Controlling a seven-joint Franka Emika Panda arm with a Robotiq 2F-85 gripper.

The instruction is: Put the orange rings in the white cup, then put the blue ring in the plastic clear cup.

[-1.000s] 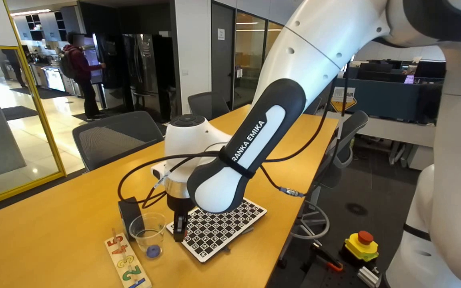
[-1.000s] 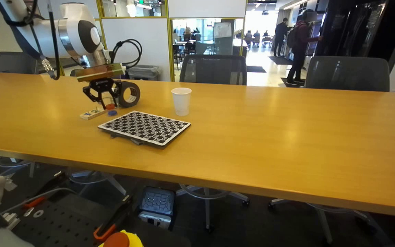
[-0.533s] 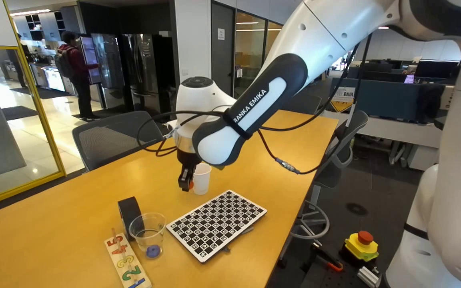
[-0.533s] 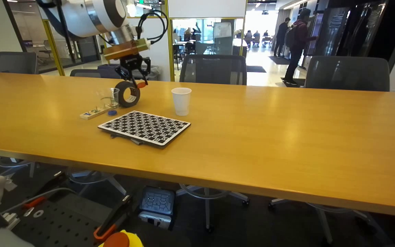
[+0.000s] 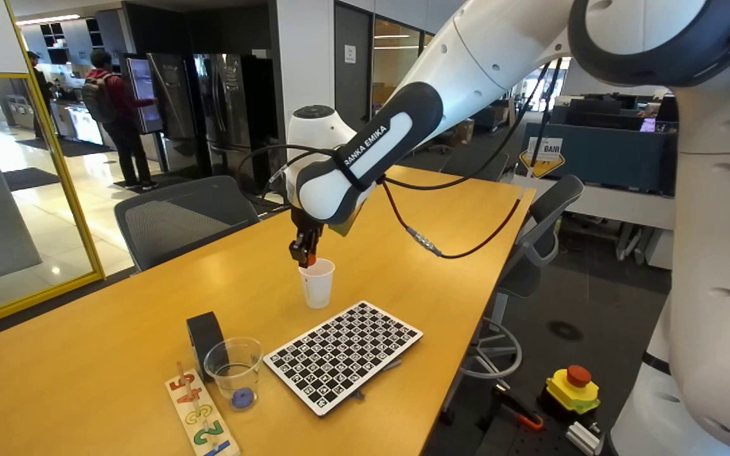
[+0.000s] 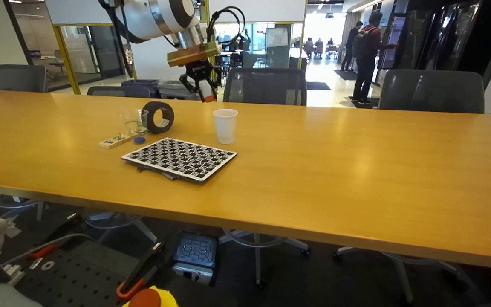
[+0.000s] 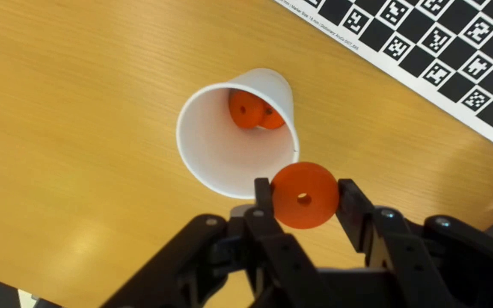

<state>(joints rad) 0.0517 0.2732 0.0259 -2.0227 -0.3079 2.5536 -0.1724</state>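
Note:
My gripper (image 7: 302, 192) is shut on an orange ring (image 7: 301, 214), held by its edges. In the exterior views the gripper (image 5: 303, 258) (image 6: 209, 96) is above the table, near and higher than the white cup's rim. The white cup (image 5: 319, 291) stands upright; it also shows in an exterior view (image 6: 226, 128) and the wrist view (image 7: 225, 149). Two orange rings (image 7: 245, 110) lie at its bottom. In the wrist view the held ring overlaps the cup's rim edge. The blue ring (image 6: 139, 140) lies on the table close beside the plastic clear cup (image 5: 232, 364), which stands upright.
A black tape roll (image 6: 166, 121) stands on edge by the clear cup. A wooden number board (image 5: 203, 418) with pegs lies beside them. A checkered board (image 5: 344, 354) lies between the clear cup, the white cup and the table edge. Chairs (image 6: 264, 85) stand behind the table.
My gripper has lifted the orange ring from near the clear cup and carried it across to beside and above the white cup. The cups and the blue ring have not moved.

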